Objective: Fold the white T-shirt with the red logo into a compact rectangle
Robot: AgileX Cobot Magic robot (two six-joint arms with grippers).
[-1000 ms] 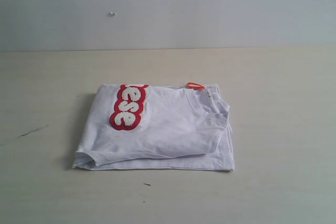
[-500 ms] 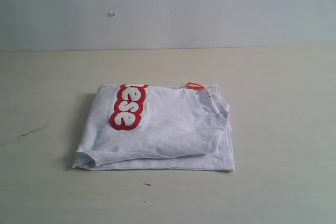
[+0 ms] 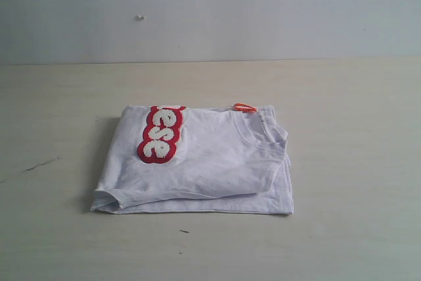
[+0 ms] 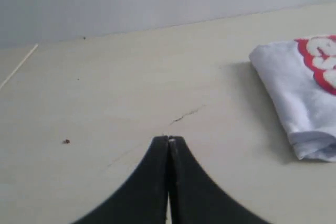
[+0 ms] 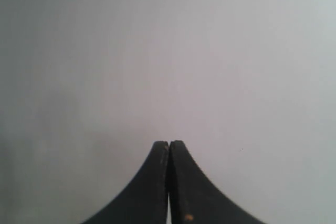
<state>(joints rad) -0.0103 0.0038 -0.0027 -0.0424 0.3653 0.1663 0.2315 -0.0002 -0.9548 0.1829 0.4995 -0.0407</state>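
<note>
Exterior view: the shirt (image 3: 197,162) lies folded into a rough rectangle near the middle of the pale table (image 3: 355,129), with several layers stacked and their edges not quite lined up along the near and right sides. The logo (image 3: 161,134) faces up on the top layer toward the shirt's left, running from the far edge toward the camera, and only its last few letters show. The ribbed collar (image 3: 260,133) sits at the far right corner, and an orange tag (image 3: 244,106) pokes out at the far edge just beside it. A thin dark crack (image 3: 41,163) marks the table well to the left of the shirt, and a grey wall (image 3: 263,11) rises behind. Neither arm shows here. Left wrist view: the left gripper (image 4: 169,139) hangs over bare table with its two black fingers pressed together and nothing between them. The crack runs just beyond its tips, and the shirt's folded corner, with part of the logo on it, lies well apart to one side. Right wrist view: the right gripper (image 5: 169,142) has its fingers closed against each other, empty, in front of a plain grey surface; the shirt is out of sight.
</note>
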